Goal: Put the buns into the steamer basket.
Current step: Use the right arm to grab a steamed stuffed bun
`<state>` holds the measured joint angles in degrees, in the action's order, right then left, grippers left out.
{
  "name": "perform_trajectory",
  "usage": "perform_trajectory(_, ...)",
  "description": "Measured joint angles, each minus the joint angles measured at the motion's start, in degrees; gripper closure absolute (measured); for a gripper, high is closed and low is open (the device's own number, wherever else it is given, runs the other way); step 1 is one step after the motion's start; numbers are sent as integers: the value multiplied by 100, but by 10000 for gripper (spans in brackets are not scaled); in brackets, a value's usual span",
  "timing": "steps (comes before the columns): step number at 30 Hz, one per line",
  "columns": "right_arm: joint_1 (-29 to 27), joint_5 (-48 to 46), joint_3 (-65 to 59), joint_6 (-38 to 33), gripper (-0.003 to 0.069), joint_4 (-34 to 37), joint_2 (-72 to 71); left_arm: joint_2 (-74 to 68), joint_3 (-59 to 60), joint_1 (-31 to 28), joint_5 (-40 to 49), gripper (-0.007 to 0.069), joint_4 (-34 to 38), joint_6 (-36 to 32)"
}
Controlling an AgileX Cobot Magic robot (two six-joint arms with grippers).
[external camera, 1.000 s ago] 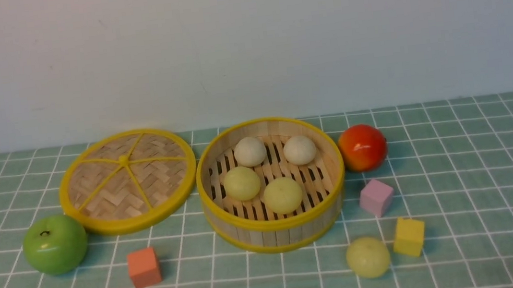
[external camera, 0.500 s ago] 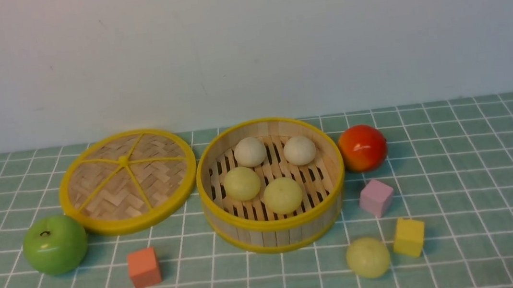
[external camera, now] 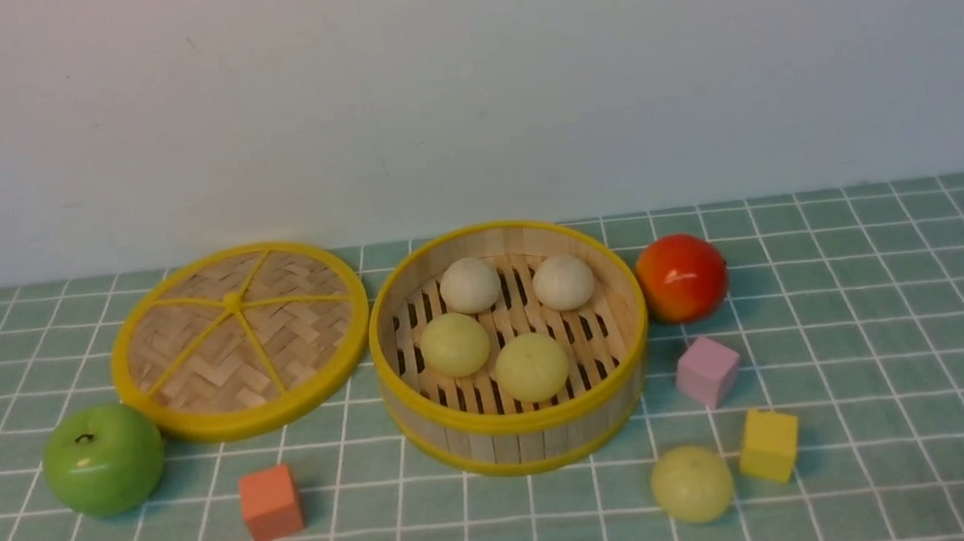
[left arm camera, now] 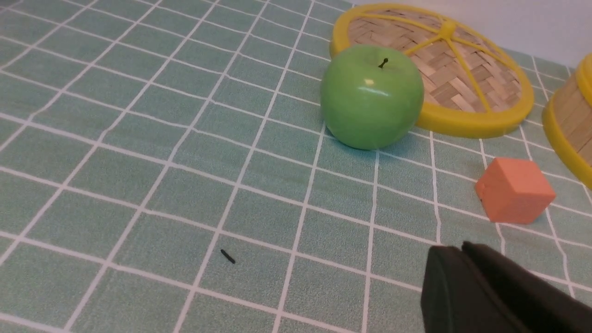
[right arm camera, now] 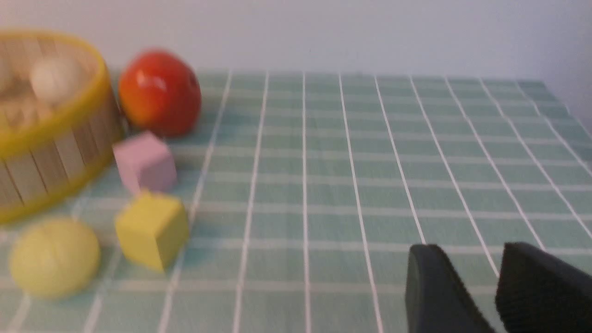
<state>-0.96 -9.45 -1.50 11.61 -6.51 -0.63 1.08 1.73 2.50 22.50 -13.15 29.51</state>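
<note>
We log: four buns (external camera: 532, 366) in basket (external camera: 520, 448), mid-frame; one bun (external camera: 691, 483) lower right; left tool (left arm camera: 462, 249) closed, right tool (right arm camera: 476, 253) narrow.

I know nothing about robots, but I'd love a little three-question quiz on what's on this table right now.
1. How many buns already lie in the basket?
2. True or false: the lid lies flat on the table beside the basket, not on it.
3. Fill in: the cube nearest the loose bun is ____ in colour.

Key: 1. Four. 2. True. 3. Yellow.
</note>
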Motion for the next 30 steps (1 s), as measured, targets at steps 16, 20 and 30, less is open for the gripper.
perform_trajectory(16, 0, 1248, 876, 1320, 419, -42, 30, 0, 0, 0, 0, 582, -5, 0)
perform_trajectory(20, 0, 325, 2261, 1381, 419, -42, 635, 0, 0, 0, 0, 574, -4, 0)
perform_trajectory(30, 0, -2113, 3343, 1105, 419, -23, 2952, 0, 0, 0, 0, 567, -4, 0)
